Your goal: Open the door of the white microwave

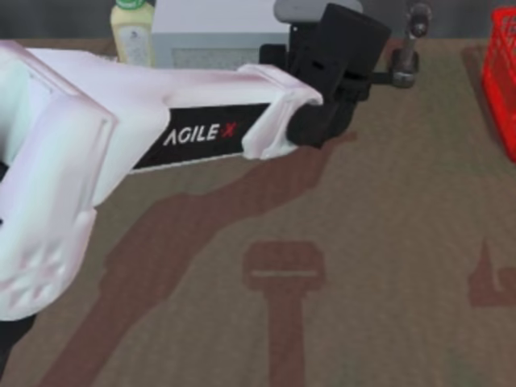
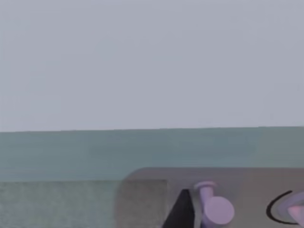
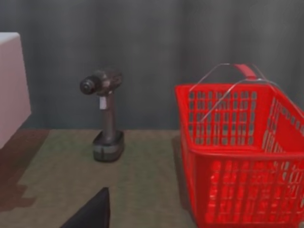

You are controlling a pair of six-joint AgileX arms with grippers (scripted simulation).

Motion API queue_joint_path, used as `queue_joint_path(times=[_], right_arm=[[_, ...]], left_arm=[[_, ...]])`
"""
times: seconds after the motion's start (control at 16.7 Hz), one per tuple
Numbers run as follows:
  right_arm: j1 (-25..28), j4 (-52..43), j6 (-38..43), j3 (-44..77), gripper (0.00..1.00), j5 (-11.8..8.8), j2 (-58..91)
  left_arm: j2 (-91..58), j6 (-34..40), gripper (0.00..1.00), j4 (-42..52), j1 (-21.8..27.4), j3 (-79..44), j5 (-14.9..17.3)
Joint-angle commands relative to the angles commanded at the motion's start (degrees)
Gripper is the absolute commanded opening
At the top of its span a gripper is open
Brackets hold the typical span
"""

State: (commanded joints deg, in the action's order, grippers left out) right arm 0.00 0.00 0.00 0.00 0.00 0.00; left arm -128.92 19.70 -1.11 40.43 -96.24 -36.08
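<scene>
Left tool (image 1: 347,60) at the far-side white microwave (image 1: 218,32) front, finger state unclear; door (image 1: 222,58) looks shut, opening still ahead.

A mottled olive-and-brown table (image 1: 387,242) stands before a dark grey, vertically ribbed wall (image 3: 156,42).

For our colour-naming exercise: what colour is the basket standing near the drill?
Bright red; the basket shows best in the right wrist view, beside the drill.
</scene>
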Motion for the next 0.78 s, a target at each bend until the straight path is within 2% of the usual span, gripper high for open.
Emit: queue_joint_path(times=[0.18,0.24,0.42,0.6,0.78], right_arm=[[0.00,0.00,0.00,0.00,1.00,0.00,0.00],[0.00,0.00,0.00,0.00,1.00,0.00,0.00],[0.00,0.00,0.00,0.00,1.00,0.00,0.00],[0.00,0.00,0.00,0.00,1.00,0.00,0.00],[0.00,0.00,0.00,0.00,1.00,0.00,0.00]], left_arm=[[0.00,0.00,0.00,0.00,0.00,0.00,0.00],[1.37,0.11,0.00,0.00,3.50,2.26,0.22],[0.67,0.67,0.00,1.93,3.38,0.35,0.76],[-1.79,2.52,0.00,9.27,2.90,-6.06,2.60],[-5.26,5.19,0.00,21.44,2.05,-15.30,5.46]])
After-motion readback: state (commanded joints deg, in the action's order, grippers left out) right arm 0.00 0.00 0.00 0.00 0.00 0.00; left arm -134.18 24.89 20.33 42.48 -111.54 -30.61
